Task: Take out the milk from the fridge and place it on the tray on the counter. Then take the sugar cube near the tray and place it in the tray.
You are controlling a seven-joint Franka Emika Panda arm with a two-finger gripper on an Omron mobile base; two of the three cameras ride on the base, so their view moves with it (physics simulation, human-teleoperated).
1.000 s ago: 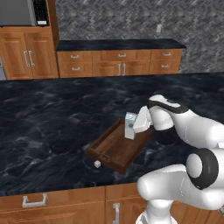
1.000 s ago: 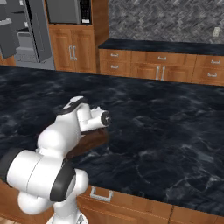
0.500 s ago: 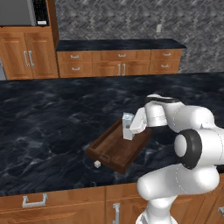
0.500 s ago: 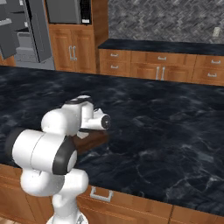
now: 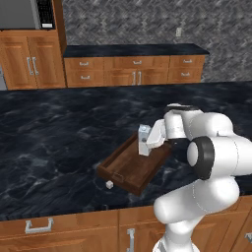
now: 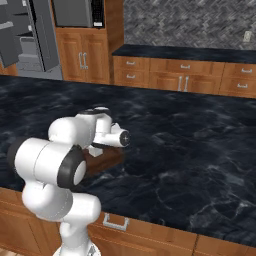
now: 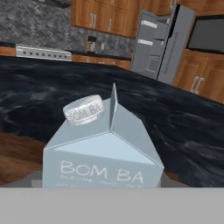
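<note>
The milk (image 5: 144, 140) stands upright at the far end of the dark-brown tray (image 5: 129, 170) on the black counter (image 5: 59, 128). My gripper (image 5: 150, 143) sits right against the carton's right side, and its fingers are hidden, so I cannot tell whether they press on it. In the hand view the milk (image 7: 105, 153) looms very close, with its round cap up and the gabled top toward the camera. The sugar cube (image 5: 109, 184) lies on the counter just off the tray's near left corner. The fridge (image 6: 35, 35) stands open far off at the left.
A back counter with wooden drawers (image 5: 133, 69) runs along the grey tiled wall. A microwave (image 5: 29, 12) hangs above tall cabinets at the left. My own arm (image 6: 75, 145) hides most of the tray in the right base view. A stove edge (image 7: 43, 53) lies beyond the counter.
My arm's elbow has swung left and up, still right of the tray. The milk has shifted slightly in the tray.
</note>
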